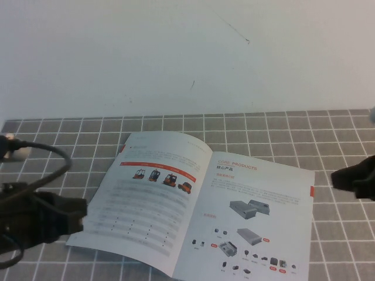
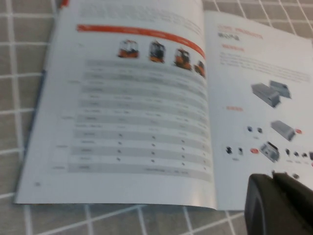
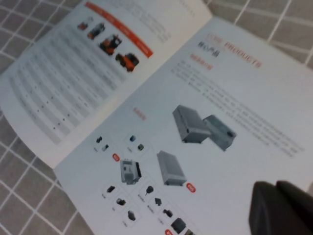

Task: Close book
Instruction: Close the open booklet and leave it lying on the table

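An open booklet [image 1: 193, 205] lies flat on the grey tiled mat [image 1: 263, 126], its left page showing orange machines and tables and its right page grey devices. My left gripper [image 1: 82, 212] hovers by the left page's outer edge, fingers together and holding nothing. In the left wrist view the booklet [image 2: 146, 107] fills the picture and the left gripper [image 2: 272, 176] shows over the right page. My right gripper [image 1: 337, 178] hangs just off the right page's outer edge, also shut and empty. The right wrist view has the booklet [image 3: 195, 122] under the right gripper [image 3: 275, 185].
A black cable [image 1: 44, 149] loops over the mat above the left arm. A white wall [image 1: 187, 52] rises behind the mat's far edge. The booklet's near corner runs off the bottom of the high view.
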You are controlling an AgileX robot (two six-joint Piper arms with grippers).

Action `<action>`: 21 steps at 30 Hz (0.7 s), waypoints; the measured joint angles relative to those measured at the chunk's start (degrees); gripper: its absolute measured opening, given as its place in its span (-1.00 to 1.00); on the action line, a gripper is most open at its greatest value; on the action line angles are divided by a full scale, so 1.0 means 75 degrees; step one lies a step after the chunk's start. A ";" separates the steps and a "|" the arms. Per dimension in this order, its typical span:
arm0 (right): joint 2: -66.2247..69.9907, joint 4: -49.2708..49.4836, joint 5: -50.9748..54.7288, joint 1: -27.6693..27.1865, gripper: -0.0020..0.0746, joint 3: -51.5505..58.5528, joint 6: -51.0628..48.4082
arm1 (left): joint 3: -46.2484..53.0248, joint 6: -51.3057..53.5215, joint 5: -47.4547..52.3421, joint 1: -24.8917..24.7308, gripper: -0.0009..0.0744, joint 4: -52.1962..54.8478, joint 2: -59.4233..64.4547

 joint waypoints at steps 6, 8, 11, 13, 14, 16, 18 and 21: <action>0.1809 0.0272 -0.1118 0.1236 -0.95 -0.0019 -0.0432 | 0.0000 0.1698 0.0499 0.0000 -0.99 -0.1490 0.1293; 0.2272 0.0339 -0.1517 0.1618 -0.95 -0.0017 -0.0520 | -0.0008 0.1909 0.0499 0.0000 -0.99 -0.1509 0.1614; 0.2798 0.0387 -0.1945 0.2034 -0.95 -0.0017 -0.0702 | -0.0008 0.2041 0.0499 0.0000 -0.99 -0.1286 0.1982; 0.3063 0.0386 -0.2117 0.2177 -0.95 -0.0017 -0.0822 | -0.0008 0.2060 0.0330 0.0000 -0.99 -0.1213 0.2185; 0.3192 0.0386 -0.2199 0.2217 -0.95 -0.0017 -0.0897 | 0.0024 0.2071 0.0174 0.0000 -0.99 -0.1213 0.2251; 0.3411 0.0400 -0.2280 0.2248 -0.95 -0.0017 -0.0974 | 0.0162 0.2071 -0.0320 -0.0029 -0.99 -0.1230 0.2384; 0.3550 0.0400 -0.2382 0.2248 -0.95 -0.0017 -0.1053 | 0.0328 0.2071 -0.0650 -0.0029 -0.99 -0.1230 0.2523; 0.3739 0.0400 -0.2449 0.2248 -0.95 -0.0023 -0.1135 | 0.0515 0.2071 -0.0862 -0.0029 -0.99 -0.1257 0.2748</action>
